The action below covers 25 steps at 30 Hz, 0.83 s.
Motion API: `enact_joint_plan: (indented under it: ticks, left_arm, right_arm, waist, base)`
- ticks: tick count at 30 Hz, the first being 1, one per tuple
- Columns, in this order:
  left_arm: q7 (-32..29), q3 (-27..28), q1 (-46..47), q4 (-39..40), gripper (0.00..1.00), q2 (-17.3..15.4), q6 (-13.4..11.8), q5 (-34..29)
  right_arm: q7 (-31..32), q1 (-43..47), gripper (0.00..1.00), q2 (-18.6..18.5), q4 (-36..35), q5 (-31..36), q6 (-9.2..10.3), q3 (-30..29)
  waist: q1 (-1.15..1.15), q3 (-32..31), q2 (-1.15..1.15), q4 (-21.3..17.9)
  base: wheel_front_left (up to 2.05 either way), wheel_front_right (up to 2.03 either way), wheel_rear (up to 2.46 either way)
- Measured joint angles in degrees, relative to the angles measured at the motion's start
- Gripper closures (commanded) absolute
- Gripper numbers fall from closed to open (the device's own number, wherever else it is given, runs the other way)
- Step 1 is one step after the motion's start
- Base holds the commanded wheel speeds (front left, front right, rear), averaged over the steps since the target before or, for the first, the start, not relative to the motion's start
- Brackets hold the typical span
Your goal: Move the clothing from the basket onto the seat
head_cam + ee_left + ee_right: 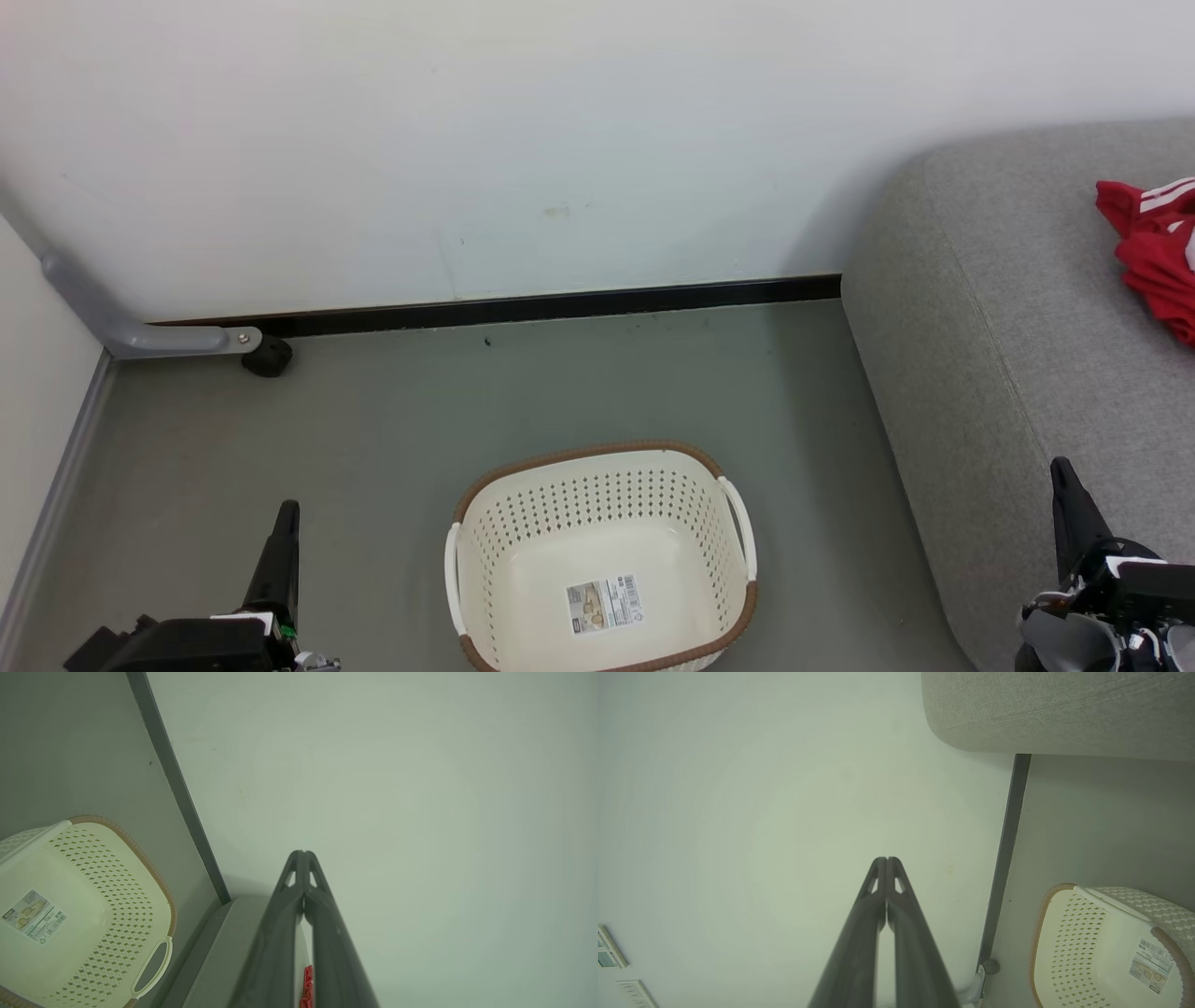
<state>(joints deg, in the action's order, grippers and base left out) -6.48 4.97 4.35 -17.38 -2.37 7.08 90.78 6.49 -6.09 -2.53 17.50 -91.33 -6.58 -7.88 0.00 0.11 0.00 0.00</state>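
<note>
Beside the seat (1008, 327), the basket (597, 509) stands upright, mouth upward.

Between the left end effector (288, 511) and the right end effector (1061, 469), whose long fingers (275, 942) are looking like dark matt plastic, the basket (597, 490) is showing smooth, faintly glossy cream plastic pierced with holes, a brown woven-look rim (588, 453) and a paper label (605, 604) inside. Just beside the right end effector the seat (990, 308) is showing coarse, matt grey woven cloth, and beyond that end effector the clothing (1156, 257) is reading as soft, crumpled red fabric.
</note>
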Motion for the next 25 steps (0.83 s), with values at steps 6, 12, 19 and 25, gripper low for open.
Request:
enact_joint_plan:
  ticks: [6,12,19,25]
  left_arm:
    - [0.0,0.0,0.0,0.0,1.00,0.0,0.0,0.0]
    - [0.0,0.0,0.0,0.0,1.00,0.0,0.0,0.0]
    - [0.0,0.0,0.0,0.0,1.00,0.0,0.0,0.0]
    - [0.0,0.0,0.0,0.1,1.00,0.0,0.0,0.0]
  right_arm:
    - [0.0,0.0,1.00,0.0,0.0,0.0,0.00,0.0]
    - [0.0,0.0,1.00,0.0,0.0,0.0,0.00,0.0]
    - [0.0,0.1,1.00,0.0,0.0,0.0,0.00,0.0]
    - [0.0,0.1,1.00,0.0,0.0,0.0,0.00,0.0]
  waist:
    - [0.00,0.0,0.00,0.0]
    - [0.00,0.0,0.00,0.0]
    - [0.00,0.0,0.01,0.0]
    - [0.00,0.0,0.00,0.0]
  base:
    - [0.00,0.00,0.00]
    - [0.00,0.00,0.00]
    - [0.00,0.00,0.00]
    - [0.00,0.00,0.00]
